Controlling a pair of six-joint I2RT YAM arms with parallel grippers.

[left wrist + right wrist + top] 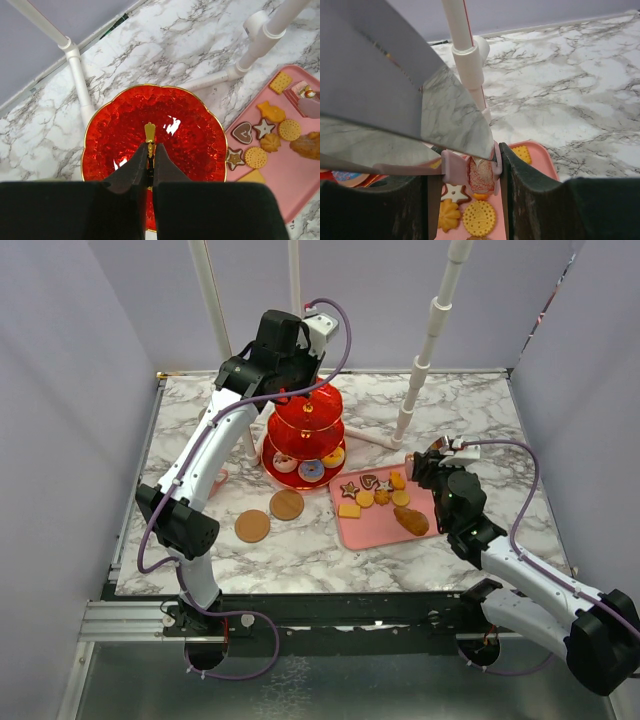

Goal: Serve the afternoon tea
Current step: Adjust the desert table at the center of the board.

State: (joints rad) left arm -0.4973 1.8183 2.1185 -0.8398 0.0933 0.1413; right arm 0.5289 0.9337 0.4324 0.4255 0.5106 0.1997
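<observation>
Shows a marble bench (pixel 480 420) from above, with a translucent red three-tier stand (pixel 300 455) at its far middle. Reaches over that stand with the left arm (pixel 205 455): elbow low at the near left, forearm climbing away and to the right, wrist bent down above the top tier. Pinches the gold finial (pixel 149 132) with the left gripper (pixel 150 150), pressed together on it from both sides. Carries iced doughnuts (pixel 311 470) on the bottom tier. Lays the right arm (pixel 520 565) low from the near right, angled toward the far left, as far as the far right corner of a pink tray (pixel 375 528). Sets the right gripper (pixel 470 170) partly spread there, with a small red-and-white pastry (pixel 481 176) and a pink edge between its sides; cannot tell whether clamped. Holds assorted cookies (pixel 381 496) on the tray, just right of the stand. Places two brown round coasters (pixel 252 526) (pixel 286 504) flat on the bench, close together, near the stand's foot and left of the tray.
</observation>
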